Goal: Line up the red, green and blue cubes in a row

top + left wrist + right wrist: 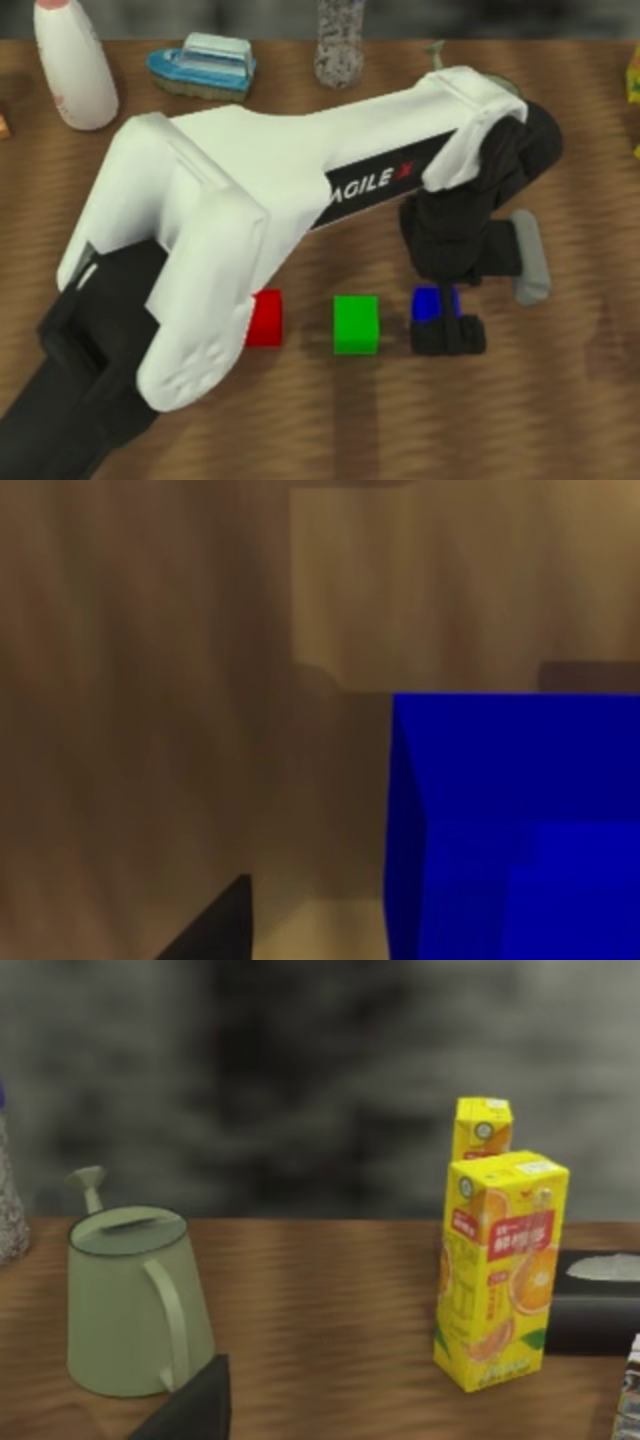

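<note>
Your red cube [265, 318], green cube [356, 323] and blue cube [432, 303] already form a row; your left gripper [449, 334] sits at the blue one, grip unclear.

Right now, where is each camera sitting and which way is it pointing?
Top view: above the table, looking down on the left arm over the red cube, green cube and blue cube.
Left wrist view: just above the tabletop, close on the blue cube, also seen from above; a dark fingertip shows.
Right wrist view: faces the watering can and juice cartons.
</note>
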Controlling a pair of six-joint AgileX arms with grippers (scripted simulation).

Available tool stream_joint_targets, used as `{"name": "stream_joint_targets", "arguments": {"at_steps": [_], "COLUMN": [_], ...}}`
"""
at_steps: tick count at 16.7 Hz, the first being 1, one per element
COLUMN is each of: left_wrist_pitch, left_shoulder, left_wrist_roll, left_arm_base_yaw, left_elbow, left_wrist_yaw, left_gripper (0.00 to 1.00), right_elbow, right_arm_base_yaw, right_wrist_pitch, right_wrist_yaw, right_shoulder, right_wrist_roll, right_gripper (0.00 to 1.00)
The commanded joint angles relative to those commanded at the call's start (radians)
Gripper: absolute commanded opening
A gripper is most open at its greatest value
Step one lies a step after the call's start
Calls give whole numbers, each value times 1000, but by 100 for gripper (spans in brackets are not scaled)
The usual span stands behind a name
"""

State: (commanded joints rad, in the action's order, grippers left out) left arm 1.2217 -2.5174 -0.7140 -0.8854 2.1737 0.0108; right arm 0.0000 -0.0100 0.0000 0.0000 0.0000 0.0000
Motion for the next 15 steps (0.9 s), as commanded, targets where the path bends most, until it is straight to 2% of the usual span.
{"name": "stream_joint_targets", "arguments": {"at_steps": [6, 12, 15], "left_wrist_pitch": [17, 235, 293], "left_shoulder": [-3, -19, -18], "left_wrist_roll": [0, 0, 1], "left_arm_base_yaw": [3, 16, 21], "left_elbow": [17, 252, 311], "left_wrist_yaw": [-1, -1, 0], "left_gripper": [100, 100, 100], "right_elbow": [0, 0, 0], "right_arm_base_yaw": [0, 0, 0], "right_wrist_pitch": [0, 0, 0], "right_wrist_yaw": [0, 0, 0], "right_shoulder": [0, 0, 0], "right_wrist_roll": [0, 0, 0], "right_gripper": [100, 100, 100]}}
